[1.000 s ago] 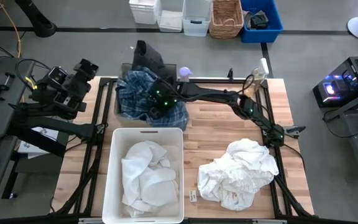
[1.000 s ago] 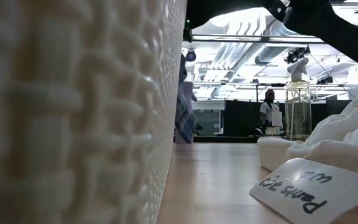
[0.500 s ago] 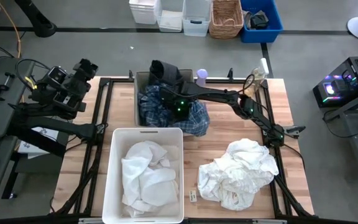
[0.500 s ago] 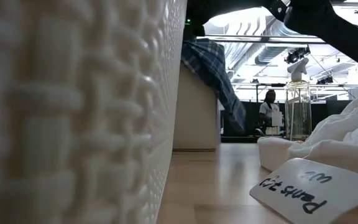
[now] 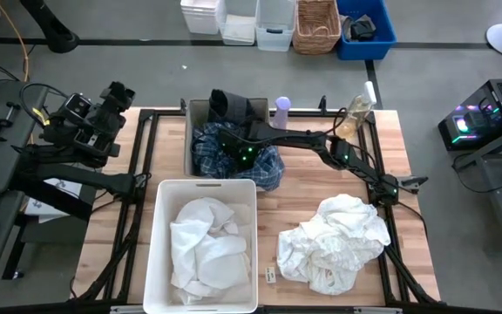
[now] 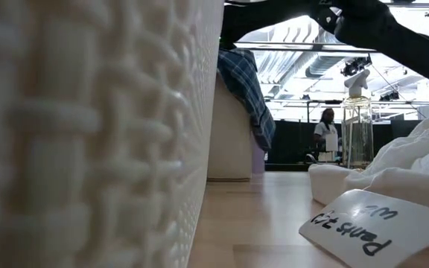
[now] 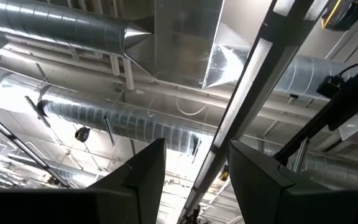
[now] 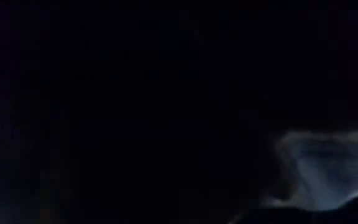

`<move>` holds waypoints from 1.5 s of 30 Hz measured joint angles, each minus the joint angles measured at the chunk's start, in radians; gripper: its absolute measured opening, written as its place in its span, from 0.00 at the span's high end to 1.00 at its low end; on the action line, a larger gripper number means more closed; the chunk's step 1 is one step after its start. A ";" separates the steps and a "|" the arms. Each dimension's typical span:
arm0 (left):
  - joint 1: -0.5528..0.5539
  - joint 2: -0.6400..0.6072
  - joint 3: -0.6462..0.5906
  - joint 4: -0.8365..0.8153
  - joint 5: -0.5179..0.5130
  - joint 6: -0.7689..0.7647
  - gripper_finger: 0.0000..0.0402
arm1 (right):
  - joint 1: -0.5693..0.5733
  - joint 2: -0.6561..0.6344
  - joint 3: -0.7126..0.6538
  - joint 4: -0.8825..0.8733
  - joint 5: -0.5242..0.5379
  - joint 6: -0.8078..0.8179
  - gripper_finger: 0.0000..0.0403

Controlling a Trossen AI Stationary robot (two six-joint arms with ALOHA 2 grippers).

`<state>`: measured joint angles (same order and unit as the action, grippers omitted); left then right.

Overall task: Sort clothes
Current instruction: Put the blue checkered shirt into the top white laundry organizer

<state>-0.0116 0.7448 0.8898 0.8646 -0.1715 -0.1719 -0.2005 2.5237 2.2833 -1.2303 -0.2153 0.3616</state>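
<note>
A blue-and-white plaid garment (image 5: 264,166) lies heaped in a grey bin (image 5: 197,109) at the table's far side, one part hanging over the bin's right wall, as the low view (image 6: 246,89) shows. A dark garment (image 5: 229,103) sits at the bin's far end. My right gripper (image 5: 238,150) is down in the plaid heap, its tips hidden by the cloth. White clothes (image 5: 203,249) fill a white bin (image 5: 159,253). A pile of white clothes (image 5: 338,240) lies on the table at the near right. My left gripper (image 7: 194,180) is open, off the table's left edge, pointing up.
A lilac bottle (image 5: 281,106) stands beside the grey bin's far right corner. A clear spray bottle (image 5: 356,118) stands at the far right. A written label card (image 5: 271,275) lies near the white pile. Bare wood shows between the bins and the pile.
My right gripper has gone down into the plaid garment and a little to the right. The grey bin and the lilac bottle have slid right along with it. The plaid then sank lower into the bin, one part left hanging over its right wall.
</note>
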 joint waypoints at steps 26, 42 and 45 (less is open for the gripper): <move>0.000 0.001 0.000 -0.015 0.001 0.019 0.60 | -0.027 -0.397 0.040 0.369 0.009 -0.042 0.32; 0.000 0.000 0.000 -0.066 0.001 0.035 0.60 | 0.051 -0.646 -0.024 -0.193 0.123 -0.393 0.32; 0.000 0.000 0.000 -0.067 0.001 0.035 0.60 | 0.072 -0.718 -0.196 -0.177 0.135 -0.397 0.32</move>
<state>-0.0116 0.7448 0.8894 0.7979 -0.1707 -0.1370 -0.1289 1.8058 2.0872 -1.4068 -0.0803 -0.0350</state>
